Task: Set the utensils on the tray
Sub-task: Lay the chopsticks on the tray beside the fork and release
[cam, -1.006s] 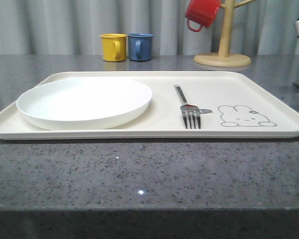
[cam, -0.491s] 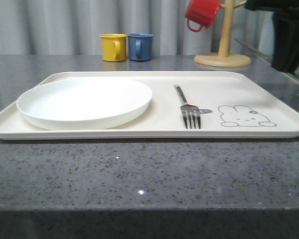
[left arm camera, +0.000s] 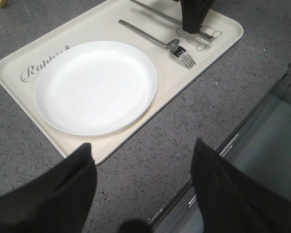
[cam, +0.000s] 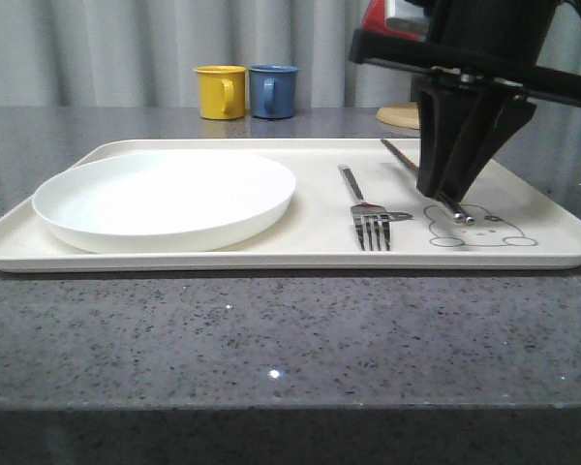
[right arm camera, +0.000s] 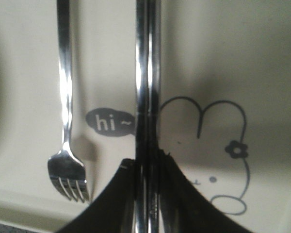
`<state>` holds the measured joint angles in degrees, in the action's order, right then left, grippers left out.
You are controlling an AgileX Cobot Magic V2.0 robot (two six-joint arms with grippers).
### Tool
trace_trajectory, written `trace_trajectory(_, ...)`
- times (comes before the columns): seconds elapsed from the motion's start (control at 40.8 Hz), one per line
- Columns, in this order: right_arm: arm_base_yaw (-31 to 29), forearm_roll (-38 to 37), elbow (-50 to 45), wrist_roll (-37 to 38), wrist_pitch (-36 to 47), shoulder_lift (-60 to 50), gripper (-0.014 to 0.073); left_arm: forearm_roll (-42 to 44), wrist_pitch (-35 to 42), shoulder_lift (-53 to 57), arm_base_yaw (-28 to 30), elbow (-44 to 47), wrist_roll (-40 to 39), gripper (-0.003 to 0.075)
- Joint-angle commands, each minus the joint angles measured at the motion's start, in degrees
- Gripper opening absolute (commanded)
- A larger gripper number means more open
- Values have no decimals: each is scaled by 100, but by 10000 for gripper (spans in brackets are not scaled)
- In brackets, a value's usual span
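Note:
The cream tray (cam: pixel 271 260) lies on the grey counter. The round white plate (cam: pixel 165 199) sits on its left half, and the silver fork (cam: pixel 363 208) lies right of the plate. My right gripper (cam: pixel 443 194) is shut on the pair of silver chopsticks (cam: pixel 452 211), held low over the rabbit drawing; whether they touch the tray I cannot tell. The right wrist view has the chopsticks (right arm camera: pixel 148 73) running between my shut fingers, the fork (right arm camera: pixel 65 121) beside them. My left gripper (left arm camera: pixel 141 145) hangs open and empty over the counter near the tray's corner (left arm camera: pixel 94 155).
A yellow mug (cam: pixel 220 92) and a blue mug (cam: pixel 273 90) stand behind the tray. A wooden mug tree base (cam: pixel 397 114) and a red mug (cam: pixel 373 17) sit at the back right behind my right arm. A grey drawer front (left arm camera: pixel 262 141) borders the counter edge.
My right arm has come in from the right and dropped over the tray's right part, carrying the chopsticks. Plate and fork have not moved.

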<state>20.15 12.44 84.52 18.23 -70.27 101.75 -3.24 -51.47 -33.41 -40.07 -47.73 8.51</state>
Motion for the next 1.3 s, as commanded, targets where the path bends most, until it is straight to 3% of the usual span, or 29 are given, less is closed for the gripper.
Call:
trace_trajectory(0.0,-8,112,172,99,5,-109,83,-34,387,-16,-44,-140,-48,410)
trace_trajectory(0.245,-8,-6,179,-26,81,-202,336,-34,387,-16,-44,-140,-48,410)
trace_trajectory(0.368,-8,-358,179,-391,45,-509,339,-34,387,-16,-44,-140,-48,410)
trace_trajectory(0.515,-72,-1331,141,-706,-452,-1083,339,-34,387,-16,-44,-140,-48,410)
trace_trajectory(0.638,-461,-2060,-47,-742,-617,-1470,339,-34,387,-16,-44,-140,-48,410)
trace_trajectory(1.08,-2765,-2101,-121,-1704,-226,-1590,339,-34,387,-16,-44,-140,-48,410)
trace_trajectory(1.276,-3394,-1782,-97,-1920,199,-1500,339,-34,387,-16,-44,-140,-48,410)
